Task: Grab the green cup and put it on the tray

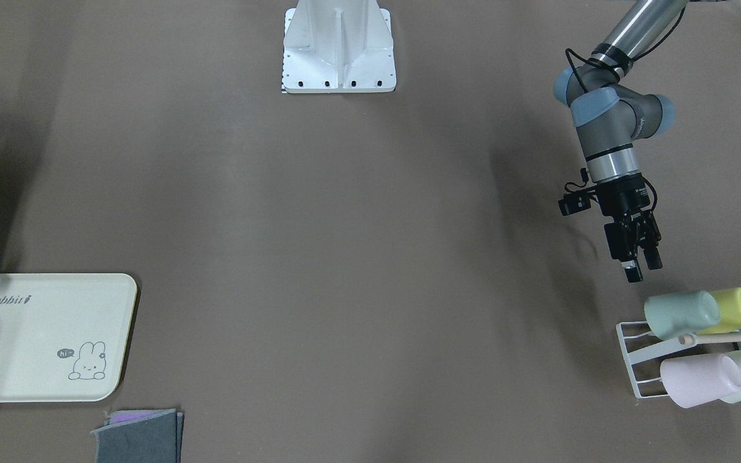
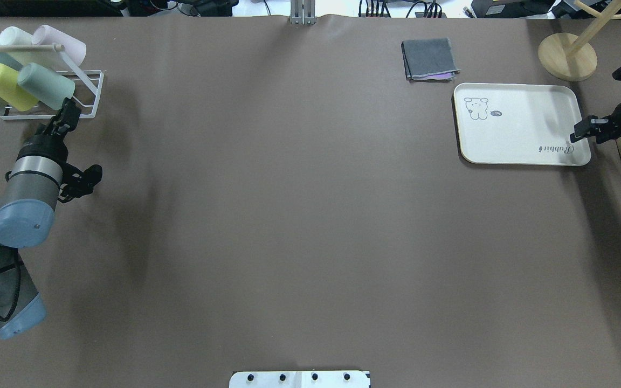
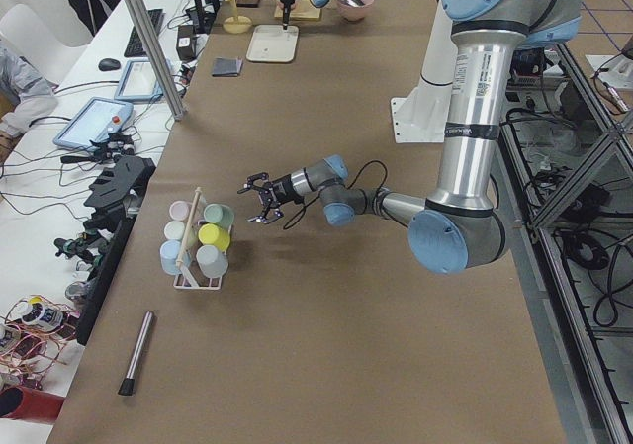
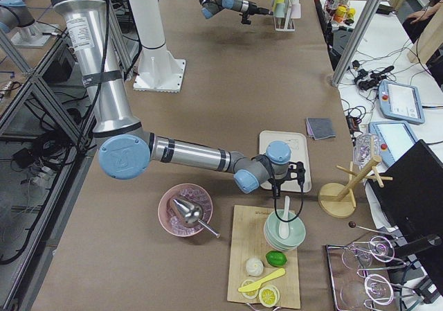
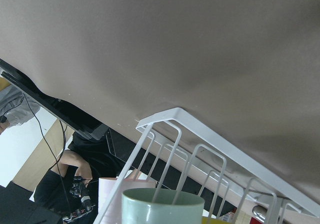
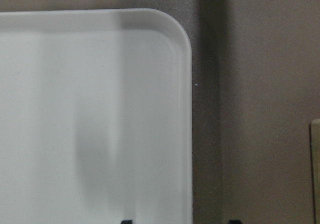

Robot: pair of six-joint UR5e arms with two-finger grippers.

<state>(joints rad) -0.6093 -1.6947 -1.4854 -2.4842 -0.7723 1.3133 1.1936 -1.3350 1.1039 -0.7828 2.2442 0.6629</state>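
Hovering left gripper (image 1: pixel 642 265): poised just short of the white wire rack (image 1: pixel 631 360), its fingers spread with a clear gap and pinching nothing, aimed toward the cups.
Green cup (image 1: pixel 679 314): standing upside down on the rack, in the row nearer the robot, touching the yellow cup (image 1: pixel 740 305) beside it. It is the cup closest to the left fingers, and they do not touch it.
Tray (image 1: pixel 23 360): flat on the brown tabletop (image 1: pixel 370 257) at the opposite end, well apart from the rack.
Right gripper (image 2: pixel 580 133): over the tray's corner beside the lettering, fingers spread, gripping nothing.
Folded grey cloth (image 1: pixel 142 437): near the tray.
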